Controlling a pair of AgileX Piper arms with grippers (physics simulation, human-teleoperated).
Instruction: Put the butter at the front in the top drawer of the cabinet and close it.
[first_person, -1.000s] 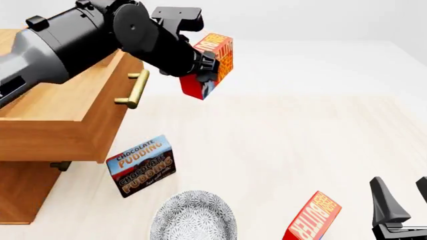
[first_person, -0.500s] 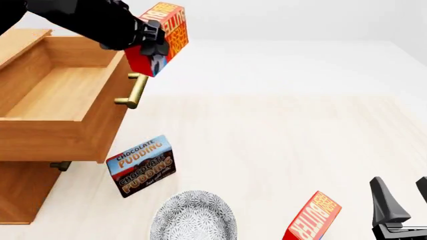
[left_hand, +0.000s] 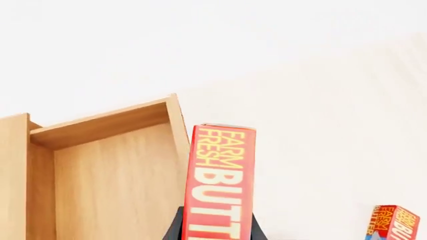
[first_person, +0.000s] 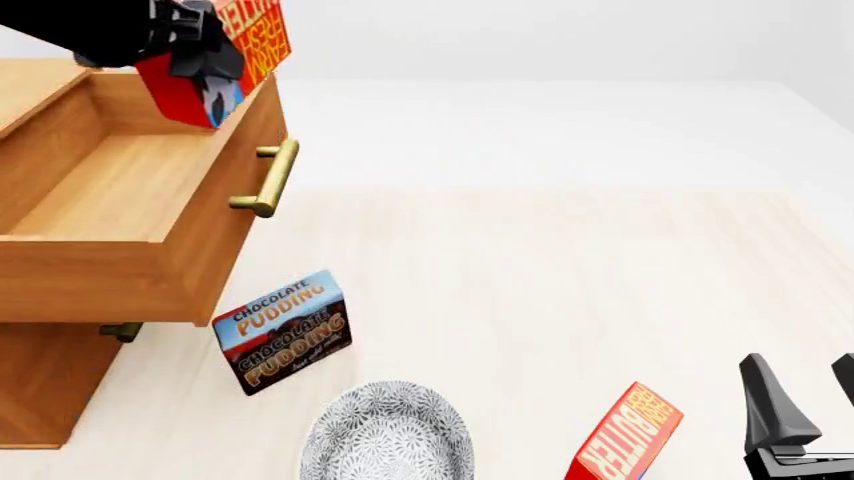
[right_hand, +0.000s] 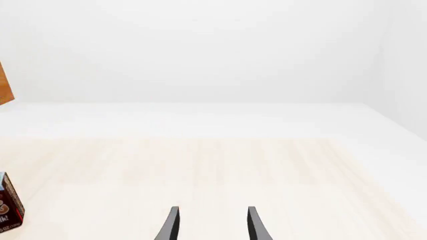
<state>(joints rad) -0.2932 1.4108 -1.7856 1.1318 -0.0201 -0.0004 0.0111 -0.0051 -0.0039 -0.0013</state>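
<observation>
Clamped butter in left gripper at upper left of front view, above far right corner of open top drawer of cabinet. Carton tilted, long axis running up and right, lettered face toward right. Second butter carton at lower right, beside right gripper, fingers apart, holding nothing. Pudding box lower center-left.
</observation>
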